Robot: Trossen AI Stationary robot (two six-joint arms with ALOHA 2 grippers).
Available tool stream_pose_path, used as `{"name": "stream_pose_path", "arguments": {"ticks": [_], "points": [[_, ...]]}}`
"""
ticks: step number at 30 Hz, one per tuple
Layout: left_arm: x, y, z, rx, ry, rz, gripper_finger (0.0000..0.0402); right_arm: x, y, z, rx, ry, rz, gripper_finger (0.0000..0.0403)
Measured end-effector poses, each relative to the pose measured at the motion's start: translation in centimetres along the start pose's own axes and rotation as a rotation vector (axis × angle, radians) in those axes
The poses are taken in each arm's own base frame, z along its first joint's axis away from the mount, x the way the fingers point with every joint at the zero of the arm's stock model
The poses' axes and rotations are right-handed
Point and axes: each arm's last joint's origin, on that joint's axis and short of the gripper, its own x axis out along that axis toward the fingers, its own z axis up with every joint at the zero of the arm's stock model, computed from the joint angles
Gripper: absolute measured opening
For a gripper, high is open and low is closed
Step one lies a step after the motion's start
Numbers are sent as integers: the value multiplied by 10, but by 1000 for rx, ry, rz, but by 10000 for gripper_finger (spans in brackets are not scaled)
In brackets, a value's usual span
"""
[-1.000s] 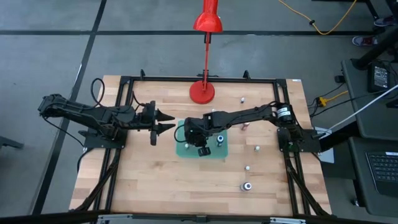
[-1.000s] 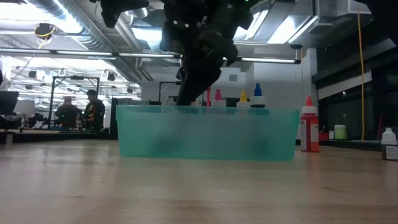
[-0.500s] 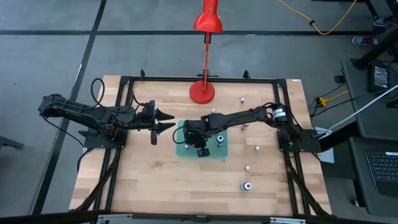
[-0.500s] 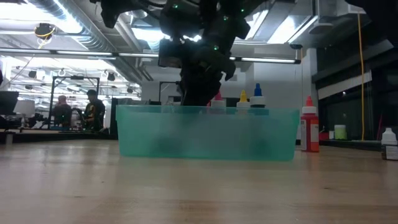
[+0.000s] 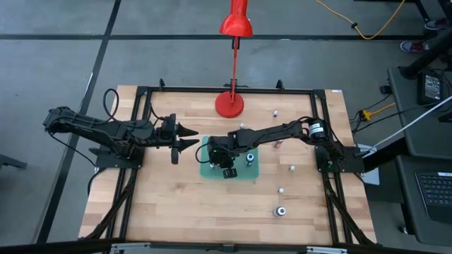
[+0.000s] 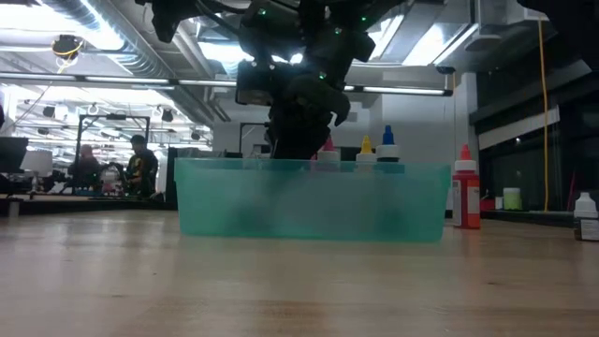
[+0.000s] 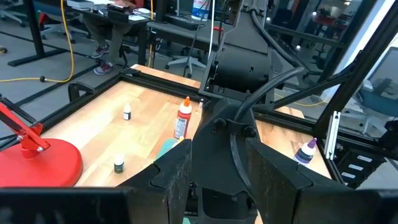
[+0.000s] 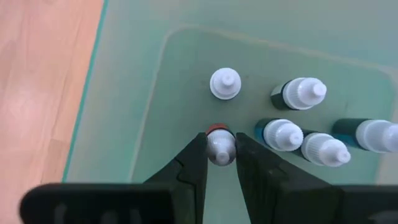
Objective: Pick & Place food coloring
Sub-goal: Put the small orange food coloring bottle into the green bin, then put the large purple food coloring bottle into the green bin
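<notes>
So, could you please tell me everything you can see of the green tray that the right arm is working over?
The translucent green plastic tray is a shallow rectangular bin with rounded inner corners, sitting flat on the wooden table near its middle. The right tool is lowered inside it, part open around a small white-capped bottle with a red collar. Five more white-capped bottles stand upright on its floor, several with dark bodies. In the low view, coloured bottle tips show above its far rim.

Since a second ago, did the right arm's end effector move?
Yes. The right end effector moved slightly down into the translucent green plastic bin.
</notes>
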Motion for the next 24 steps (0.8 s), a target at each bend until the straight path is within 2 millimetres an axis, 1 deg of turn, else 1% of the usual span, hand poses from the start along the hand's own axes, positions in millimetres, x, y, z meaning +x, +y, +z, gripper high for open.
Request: {"name": "stream_pose_path", "arguments": {"ticks": [9, 16, 19, 24], "points": [[0, 0, 0, 0, 0, 0, 145, 0, 0, 1, 5, -5, -2, 109], [0, 0, 0, 0, 0, 0, 145, -1, 0, 1, 5, -5, -2, 117], [0, 0, 0, 0, 0, 0, 146, -7, 3, 5, 1, 9, 2, 117], [0, 0, 0, 0, 1, -1, 145, -23, 9, 21, -21, -16, -32, 117]]}}
